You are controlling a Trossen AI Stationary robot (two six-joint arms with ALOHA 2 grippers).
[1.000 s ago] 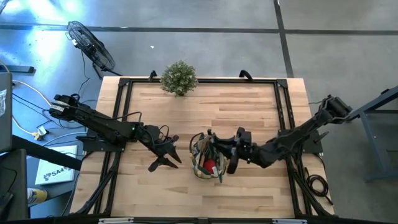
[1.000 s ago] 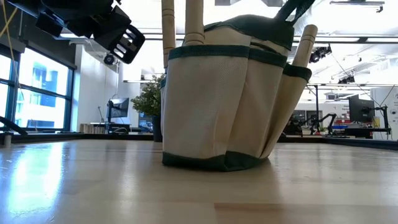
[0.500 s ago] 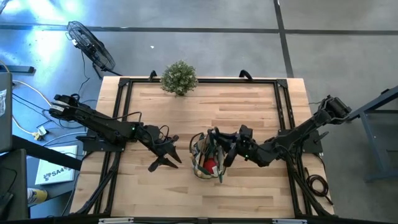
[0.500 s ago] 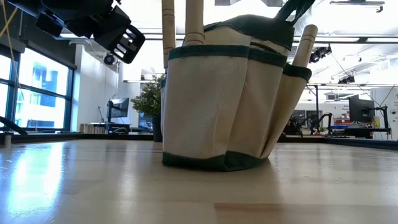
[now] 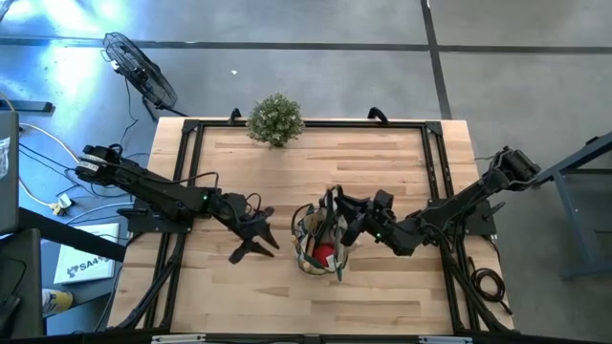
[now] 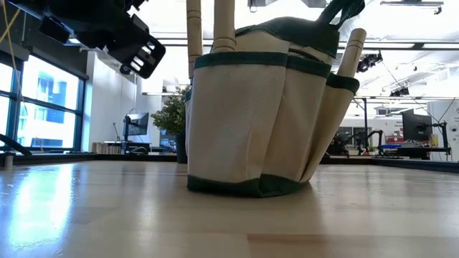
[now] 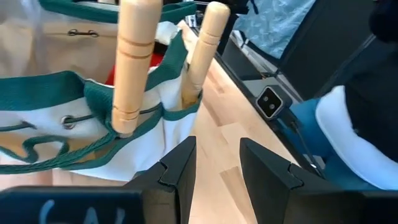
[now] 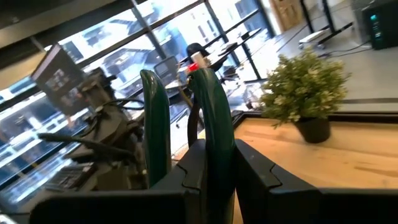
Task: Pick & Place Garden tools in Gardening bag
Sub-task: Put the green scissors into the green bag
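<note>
- The right gripper (image 8: 214, 165) is clamped on the green-handled pruners (image 8: 208, 106). Over the last second it has slid back from the bag's mouth and turned them a little.
- The small tan and green fabric gardening bag (image 5: 318, 241) sits mid-table, wooden tool handles (image 7: 134, 62) poking out. I think the pruners go in next.
- The left gripper (image 5: 256, 241) waits just beside the bag, fingers apart, holding nothing.

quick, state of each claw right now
left claw: open, empty, beside the bag
right claw: shut on the pruners, above the bag
</note>
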